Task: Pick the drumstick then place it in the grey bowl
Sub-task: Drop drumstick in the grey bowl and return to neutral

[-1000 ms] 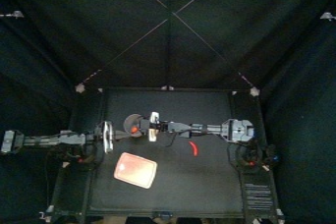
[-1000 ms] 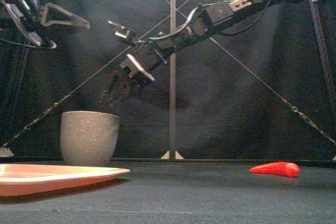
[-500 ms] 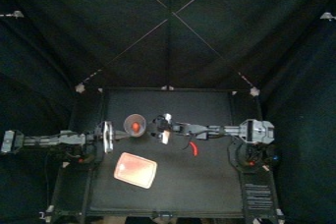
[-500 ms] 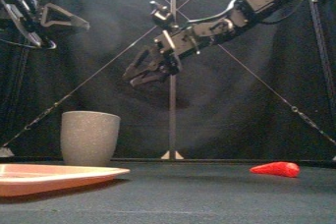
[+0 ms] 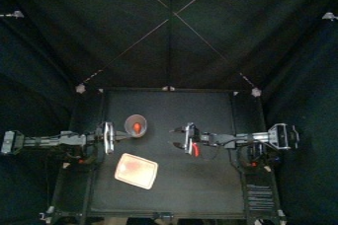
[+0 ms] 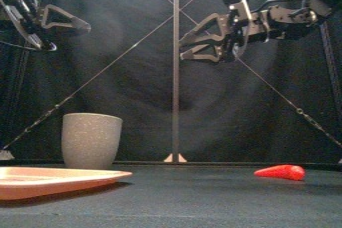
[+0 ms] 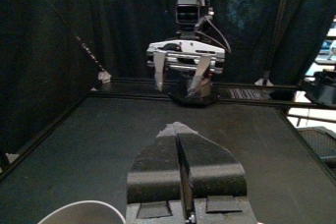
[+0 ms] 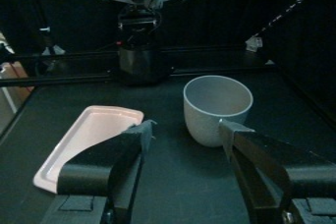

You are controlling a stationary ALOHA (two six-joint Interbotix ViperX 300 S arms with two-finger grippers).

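The tall grey speckled cup (image 5: 134, 125) stands left of the table's middle, and an orange-red piece shows inside it from above, which looks like the drumstick (image 5: 134, 126). At table level the cup (image 6: 91, 140) hides its contents. My right gripper (image 5: 181, 138) hangs open and empty, high up and to the right of the cup (image 8: 218, 108); in the front view the same gripper (image 6: 201, 44) is well above the table. My left gripper (image 7: 180, 135) rests shut at the left, beside the cup.
A flat pink tray (image 5: 136, 171) lies in front of the cup, near the table's front left (image 6: 54, 178). A small red pepper toy (image 6: 281, 172) lies on the right half of the table, under the right arm (image 5: 199, 150).
The right arm has drawn back to the right and upward from above the cup, jaws open. The left arm, cup, tray and pepper have stayed put.
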